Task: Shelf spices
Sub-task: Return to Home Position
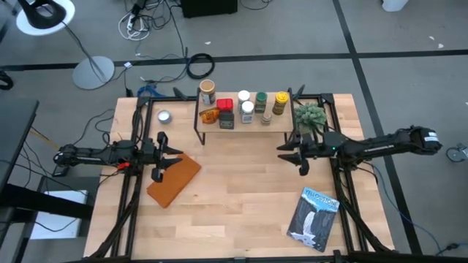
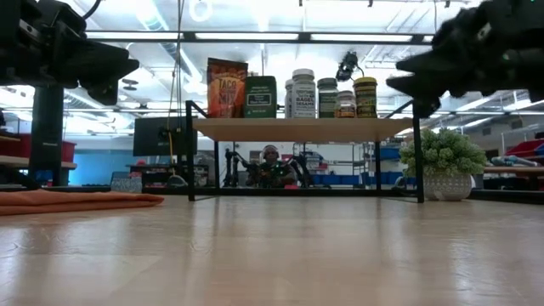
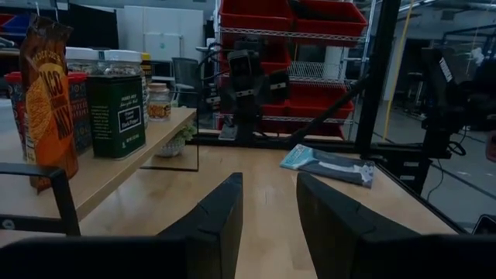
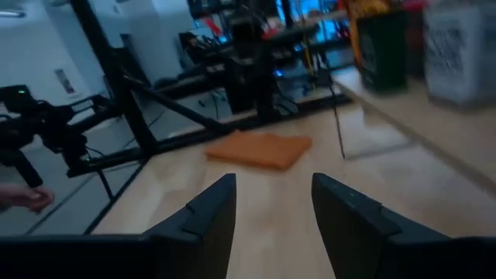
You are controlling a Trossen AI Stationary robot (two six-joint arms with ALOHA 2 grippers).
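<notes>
Left gripper [image 1: 170, 155]: its two fingers stand a little apart and hold nothing. It waits on the left side of the table, just beside the brown cloth [image 1: 174, 180], so it stays out of the way

Right gripper [image 1: 290, 155]: its fingers are partly open too, with nothing between them. It hangs over bare wood in front of the shelf's right end, near the plant [image 1: 310, 116], pulled back so it will not bump the jars

Shelf [image 1: 244, 121]: a low wooden board on thin black legs, at the back middle of the table, where both arms can reach it

Spices [image 1: 241, 107]: all the ones I can see stand in a row on top of the shelf. The orange packet [image 3: 46, 101] and the dark box [image 3: 115, 115] are at one end, the jars next to them, close together so they all fit

Silver tin [image 1: 164, 116]: sits on the table left of the shelf, not a spice

Book [image 1: 316, 216]: lies flat near the front right corner, well apart from the shelf

Job: looks done, since no spice is left on the table
</notes>
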